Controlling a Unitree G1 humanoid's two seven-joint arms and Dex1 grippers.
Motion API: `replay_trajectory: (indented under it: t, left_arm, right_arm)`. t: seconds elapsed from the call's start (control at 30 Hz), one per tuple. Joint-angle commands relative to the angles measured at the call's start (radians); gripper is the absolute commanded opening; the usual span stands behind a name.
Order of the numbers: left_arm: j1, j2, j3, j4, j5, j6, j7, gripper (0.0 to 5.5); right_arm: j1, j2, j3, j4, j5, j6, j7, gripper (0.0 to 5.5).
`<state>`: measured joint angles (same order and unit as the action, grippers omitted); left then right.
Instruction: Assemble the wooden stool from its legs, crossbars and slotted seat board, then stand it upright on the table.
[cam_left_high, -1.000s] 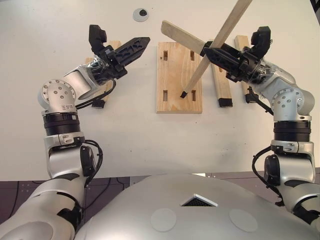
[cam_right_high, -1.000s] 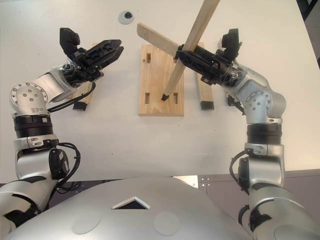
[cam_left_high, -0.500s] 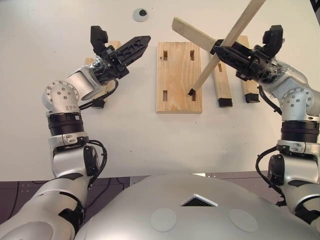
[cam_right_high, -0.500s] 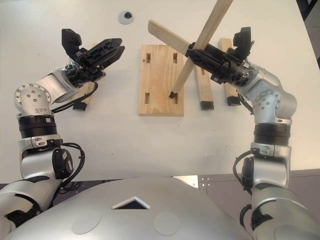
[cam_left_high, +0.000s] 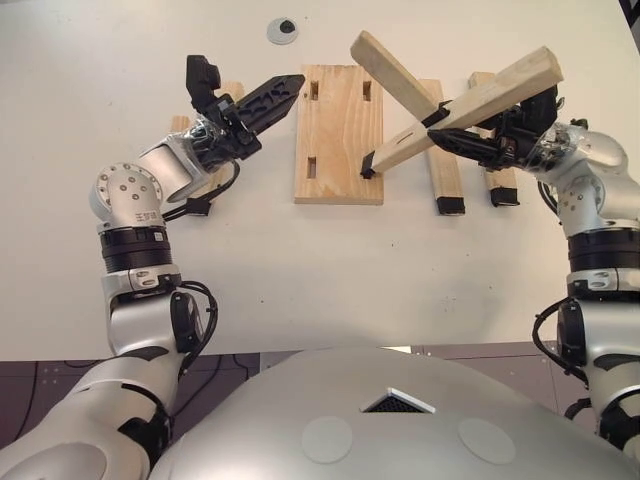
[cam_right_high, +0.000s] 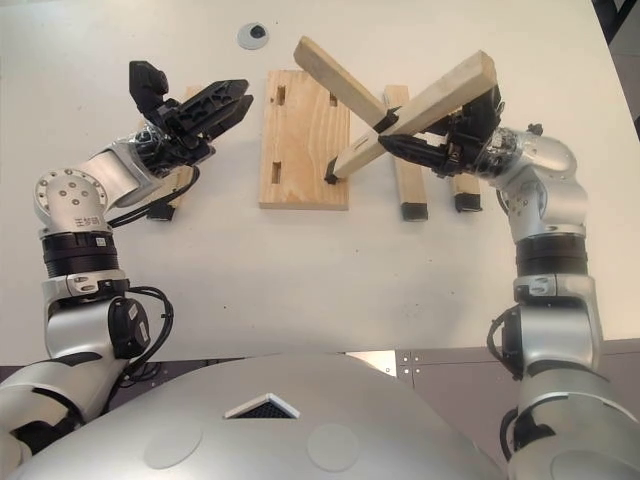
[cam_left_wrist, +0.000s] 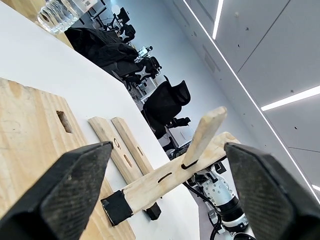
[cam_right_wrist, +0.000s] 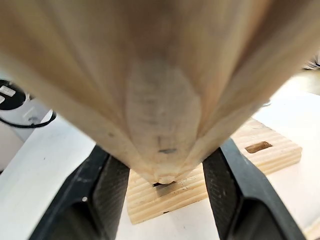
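**Figure: seating a leg in the seat board, and where it can fail.** The seat board (cam_left_high: 335, 150) lies flat on the bench (cam_left_high: 300, 270), slots facing up. The right end effector (cam_left_high: 447, 128) pinches a leg (cam_left_high: 490, 92) at mid-length. A crossbar (cam_left_high: 385, 65) already plugs into this leg, so the two form a T. The leg is steeply tilted, with its black-capped foot (cam_left_high: 368, 170) touching the board at its near right slot. Whether the foot has entered the slot cannot be told. The left end effector (cam_left_high: 280, 90) hovers with its fingers spread wide, just beside the board's far left corner and not touching it.

Likely hazards:
- The board is unrestrained, so a sideways push from the tilted leg would probably slide or turn it rather than seat the foot.
- The foot may jam on the slot edge if the leg is not brought upright first.
- The crossbar may shift in its joint or swing down onto the board.
- Two spare legs (cam_left_high: 445, 185) (cam_left_high: 503, 185) lie just beneath the right arm and could be knocked.
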<state>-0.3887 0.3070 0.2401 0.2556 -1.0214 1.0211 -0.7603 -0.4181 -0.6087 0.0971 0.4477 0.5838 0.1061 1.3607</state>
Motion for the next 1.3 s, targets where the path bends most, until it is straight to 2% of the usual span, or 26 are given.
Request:
replay_trajectory:
  t: [0.03, 0.37, 0.53, 0.7, 0.93, 1.0, 1.07, 1.1, 1.17, 1.3]
  left_arm:
    - [0.041, -0.023, 0.014, -0.035, 0.020, -0.009, 0.052, 4.08]
    - [0.127, -0.035, 0.046, -0.035, 0.034, -0.060, 0.072, 4.08]
    - [0.041, 0.078, 0.184, 0.171, 0.037, -0.186, 0.032, 4.08]
    - [-0.040, 0.110, 0.213, 0.246, 0.039, -0.231, 0.041, 4.08]
    - [-0.055, 0.107, 0.211, 0.263, 0.040, -0.224, 0.037, 4.08]
    - [-0.059, 0.110, 0.209, 0.265, 0.043, -0.220, 0.033, 4.08]
    - [-0.059, 0.115, 0.209, 0.266, 0.044, -0.221, 0.029, 4.08]
    - [-0.059, 0.117, 0.211, 0.264, 0.041, -0.221, 0.026, 4.08]
    - [-0.058, 0.116, 0.216, 0.258, 0.037, -0.220, 0.024, 4.08]
    - [-0.048, 0.096, 0.202, 0.258, 0.059, -0.224, 0.007, 4.08]
  right_arm:
    - [0.019, -0.149, 0.181, 0.145, -0.320, -0.013, 0.044, 2.04]
    - [-0.046, -0.245, 0.370, 0.222, -0.464, -0.116, 0.117, 2.03]
    - [-0.111, -0.269, 0.452, 0.241, -0.518, -0.118, 0.157, 2.03]
    - [-0.235, -0.228, 0.566, 0.283, -0.596, -0.113, 0.176, 2.03]
    - [-0.197, -0.181, 0.620, 0.310, -0.570, -0.098, 0.146, 2.03]
    - [-0.177, -0.183, 0.599, 0.279, -0.527, -0.079, 0.136, 2.03]
    - [-0.177, -0.163, 0.501, 0.228, -0.418, -0.021, 0.075, 2.03]
    - [-0.183, -0.152, 0.441, 0.195, -0.345, 0.038, 0.045, 2.40]
    - [-0.188, -0.145, 0.351, 0.116, -0.248, 0.135, 0.018, 2.74]
    - [-0.204, -0.142, 0.197, -0.017, -0.201, 0.240, -0.023, 3.52]
